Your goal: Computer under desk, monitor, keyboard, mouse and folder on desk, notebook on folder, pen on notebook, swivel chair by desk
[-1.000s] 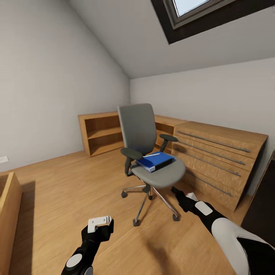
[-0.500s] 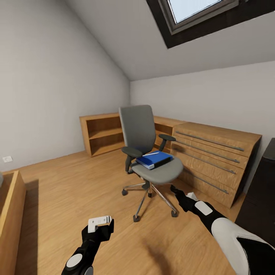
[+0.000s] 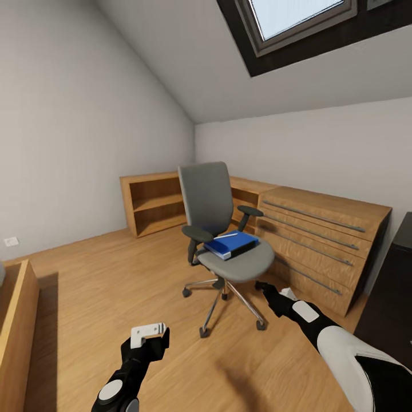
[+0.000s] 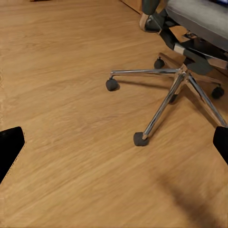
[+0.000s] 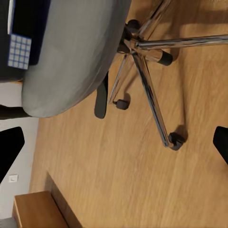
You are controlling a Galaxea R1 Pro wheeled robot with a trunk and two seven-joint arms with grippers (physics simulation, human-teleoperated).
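The grey swivel chair [image 3: 210, 200] stands mid-room on the plank floor, its seat turned toward me. On the seat lies the blue folder [image 3: 232, 244], and a thin pale pen [image 3: 228, 234] rests on top of it. My left gripper [image 3: 150, 335] hovers low over the floor, short of the chair's chrome base [image 4: 180, 78], and its fingertips [image 4: 9, 147] are spread wide. My right gripper [image 3: 263, 286] is open too, just below the seat's front right edge; the seat's top [image 5: 71, 57] shows in the right wrist view.
Light oak drawers with long bar handles [image 3: 323, 240] stand right behind the chair, with open oak shelves [image 3: 151, 203] along the back wall. A black unit [image 3: 397, 286] sits at the right edge and a wooden piece [image 3: 14, 320] at the left. A skylight [image 3: 297, 17] is overhead.
The whole picture has shifted a little, so the camera moved; more of the black unit at the right now shows. Chair, folder and both arms keep their places.
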